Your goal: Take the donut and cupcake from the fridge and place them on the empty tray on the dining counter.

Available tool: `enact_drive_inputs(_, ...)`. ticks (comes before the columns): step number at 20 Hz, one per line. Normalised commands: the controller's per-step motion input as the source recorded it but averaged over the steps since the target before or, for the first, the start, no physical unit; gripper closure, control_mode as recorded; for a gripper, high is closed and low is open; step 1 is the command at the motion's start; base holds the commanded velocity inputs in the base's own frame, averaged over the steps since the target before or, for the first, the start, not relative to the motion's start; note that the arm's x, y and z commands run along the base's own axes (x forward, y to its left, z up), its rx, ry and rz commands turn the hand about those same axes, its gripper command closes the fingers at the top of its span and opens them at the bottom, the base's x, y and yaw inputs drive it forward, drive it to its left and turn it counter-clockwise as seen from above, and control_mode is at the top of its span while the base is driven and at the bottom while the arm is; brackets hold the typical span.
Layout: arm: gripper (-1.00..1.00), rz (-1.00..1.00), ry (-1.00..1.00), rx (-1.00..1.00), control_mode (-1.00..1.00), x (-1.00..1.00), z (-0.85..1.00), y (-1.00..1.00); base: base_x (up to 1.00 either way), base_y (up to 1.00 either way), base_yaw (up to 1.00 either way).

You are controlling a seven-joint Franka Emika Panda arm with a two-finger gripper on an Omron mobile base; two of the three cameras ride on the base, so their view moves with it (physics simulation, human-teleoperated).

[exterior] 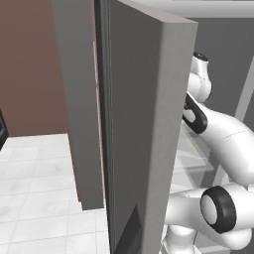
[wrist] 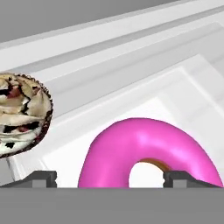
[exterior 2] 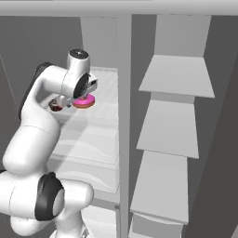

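While the white arm is reaching into the open grey fridge (exterior 2: 176, 139), its spread fingers (wrist: 43, 178) are straddling one side of the bright pink frosted donut (wrist: 146, 151), lying on a translucent shelf (exterior 2: 100, 111) beside the cream-topped cupcake (wrist: 21, 114).

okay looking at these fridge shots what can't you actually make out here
- Fridge interior, left base view: the open door blocks most of it.
- Cupcake, hand view: cut off by the left edge; in the right base view the arm mostly covers it.
- Donut, hand view: its near side is cut off at the bottom.
- Tool: whether its fingertips touch the donut.
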Motion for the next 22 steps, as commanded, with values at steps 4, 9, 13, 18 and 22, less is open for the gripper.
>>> enact_drive_inputs(4,-1.00,0.04,0.09,-0.02,-1.00,0.53,-0.14,0.00,0.00,0.00,0.00)
enact_drive_inputs(9,-1.00,0.03,0.09,-0.01,-1.00,0.27,-0.11,0.01,0.00,0.00,0.00)
enact_drive_inputs(13,-1.00,0.01,0.02,-0.10,-1.00,-0.13,-0.50,0.16,0.00,0.00,0.00)
enact_drive_inputs(18,1.00,0.00,-0.17,-0.17,-1.00,-0.31,-0.58,0.25,0.00,0.00,0.00)
enact_drive_inputs(22,1.00,0.00,-0.17,-0.08,-1.00,-0.19,-0.18,0.01,0.00,0.00,0.00)
